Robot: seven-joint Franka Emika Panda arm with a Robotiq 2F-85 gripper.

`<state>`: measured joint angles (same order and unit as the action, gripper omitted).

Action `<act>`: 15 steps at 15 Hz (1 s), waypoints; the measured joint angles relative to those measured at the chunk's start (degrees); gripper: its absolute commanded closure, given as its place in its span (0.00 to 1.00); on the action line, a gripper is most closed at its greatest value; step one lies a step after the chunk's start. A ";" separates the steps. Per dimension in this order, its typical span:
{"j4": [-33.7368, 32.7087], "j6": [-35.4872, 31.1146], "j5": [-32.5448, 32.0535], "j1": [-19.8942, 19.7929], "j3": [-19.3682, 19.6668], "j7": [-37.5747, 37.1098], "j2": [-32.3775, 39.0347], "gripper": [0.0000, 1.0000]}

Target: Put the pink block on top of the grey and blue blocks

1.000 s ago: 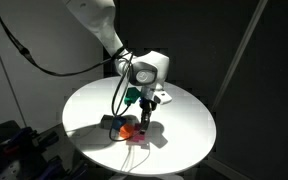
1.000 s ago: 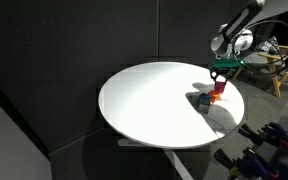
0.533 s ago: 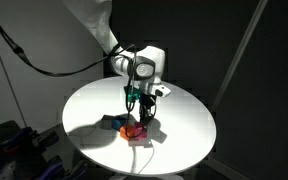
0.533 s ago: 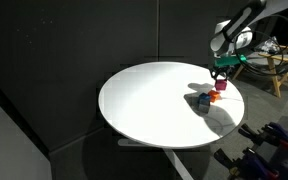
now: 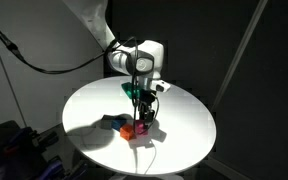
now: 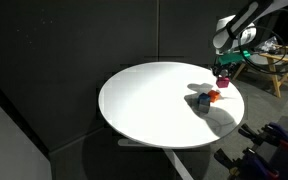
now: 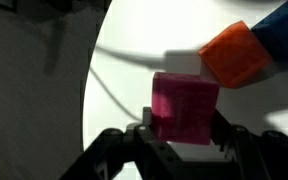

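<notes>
In an exterior view, the arm reaches down over the round white table (image 5: 189, 120), and the gripper (image 5: 143, 118) hangs above the surface with the pink block (image 5: 143, 124) pinched at its tip. The block seems to be carried clear of the tabletop so that it can pass over the other cubes without knocking them. Just below and to one side of the gripper sits the orange cube (image 5: 128, 129), and past it a dark shape that is probably the blue block (image 5: 111, 122). The grey block shows beside the blue one.

In the other exterior view, the gripper (image 6: 222, 76) stands near the table's (image 6: 144, 100) far edge, with the pink block (image 6: 222, 83) between its jaws. The orange cube (image 6: 213, 96) lies below and beside it, and the blue block (image 6: 201, 101) lies just beyond. The grey block can be made out next to the blue one.

In the wrist view, the fingers (image 7: 144, 132) press on opposite faces of the pink block (image 7: 184, 108), so the gripper (image 7: 184, 126) is closed on it squarely. That level grip should suit setting the block down flat. Straight ahead of the gripper only the white tabletop shows, with a shadow on it. The orange cube (image 7: 234, 55) lies ahead and to one side, with the blue block (image 7: 284, 32) behind it. Whether grey and blue touch is hidden, so the span to be bridged cannot be judged yet.
</notes>
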<state>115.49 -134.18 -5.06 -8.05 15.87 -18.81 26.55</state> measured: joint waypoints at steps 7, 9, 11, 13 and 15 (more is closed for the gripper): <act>3.17 0.00 -0.51 0.01 -0.30 5.40 -4.44 0.69; 4.14 0.00 -0.70 0.01 -0.52 6.47 -5.83 0.69; 5.10 -0.01 -1.02 0.01 -0.78 7.18 -7.12 0.69; 6.04 -0.04 -1.16 0.01 -0.98 7.81 -8.26 0.44; 6.52 -0.07 -1.16 0.01 -1.03 7.87 -8.76 0.44</act>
<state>122.01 -134.25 -6.22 -8.03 14.84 -10.94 17.79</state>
